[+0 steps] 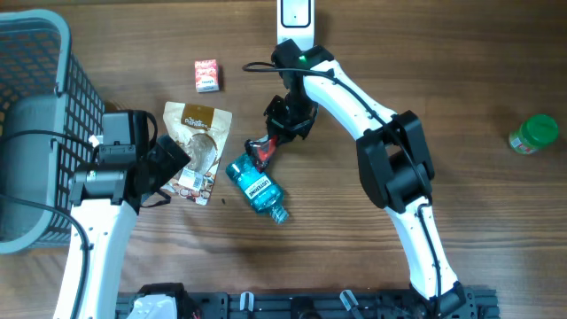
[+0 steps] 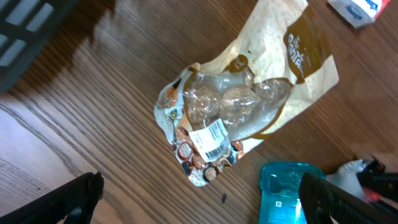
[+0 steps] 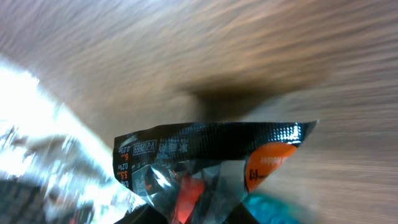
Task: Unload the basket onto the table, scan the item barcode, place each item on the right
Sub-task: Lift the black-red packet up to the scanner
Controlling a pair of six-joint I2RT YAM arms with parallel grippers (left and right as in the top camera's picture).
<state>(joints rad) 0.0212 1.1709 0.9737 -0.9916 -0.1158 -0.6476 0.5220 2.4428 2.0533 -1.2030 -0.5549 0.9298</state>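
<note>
Packet (image 1: 263, 149), black and orange, is pinched in the right gripper (image 1: 271, 140) just beside the bottle (image 1: 257, 188), while the left gripper (image 2: 202, 202) hangs wide open over a pouch (image 1: 197, 151) left of the bottle.

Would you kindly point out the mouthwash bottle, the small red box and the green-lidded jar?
mouthwash bottle (image 1: 256, 187), overhead view, on its label.
small red box (image 1: 206, 75), overhead view, on its top face.
green-lidded jar (image 1: 539, 130), overhead view, on its lid.
</note>
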